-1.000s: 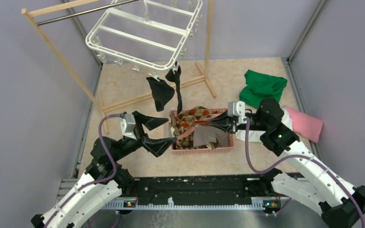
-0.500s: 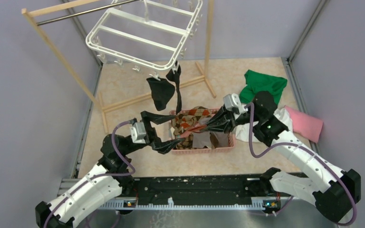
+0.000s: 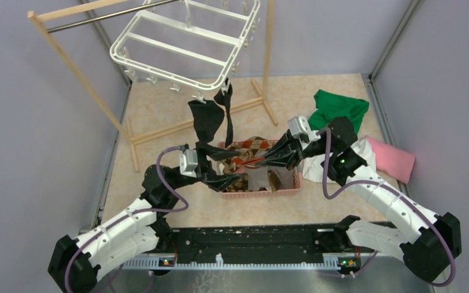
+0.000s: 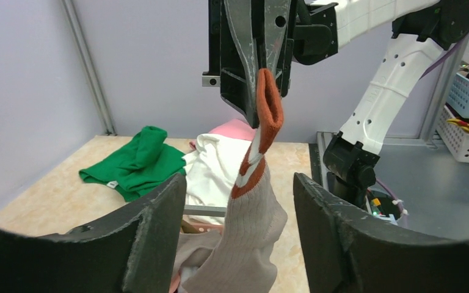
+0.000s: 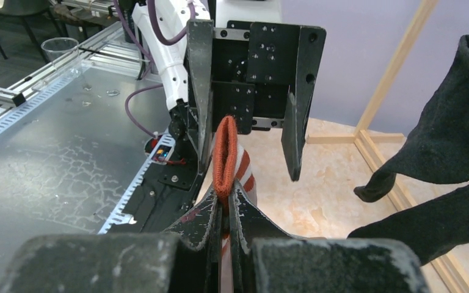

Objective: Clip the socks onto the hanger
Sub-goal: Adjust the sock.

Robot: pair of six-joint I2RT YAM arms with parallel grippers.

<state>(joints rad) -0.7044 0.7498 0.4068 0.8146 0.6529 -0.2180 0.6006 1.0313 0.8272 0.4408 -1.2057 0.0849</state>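
My right gripper (image 5: pixel 226 198) is shut on the orange cuff of a grey-brown sock (image 5: pixel 225 152) with orange and white stripes, held up over the pink basket (image 3: pixel 259 191). The left gripper (image 4: pixel 239 226) faces it, open, with the sock's grey body (image 4: pixel 250 238) hanging between its fingers (image 4: pixel 152 232) and touching neither. In the top view the two grippers meet above the basket, left (image 3: pixel 239 168) and right (image 3: pixel 261 162). The white hanger (image 3: pixel 183 46) hangs on the wooden rack, and two black socks (image 3: pixel 206 125) dangle from clips on its near edge.
The wooden rack (image 3: pixel 79 67) stands at the back left. More socks, one of them brown argyle (image 3: pixel 250 146), lie in the basket. To the right, a green cloth (image 3: pixel 339 110), a white cloth (image 3: pixel 317 171) and a pink cloth (image 3: pixel 394 159) lie on the floor.
The left arm has swung right to the basket, and its jaws have narrowed around the hanging sock. The right gripper has moved back and up slightly, still holding the cuff.
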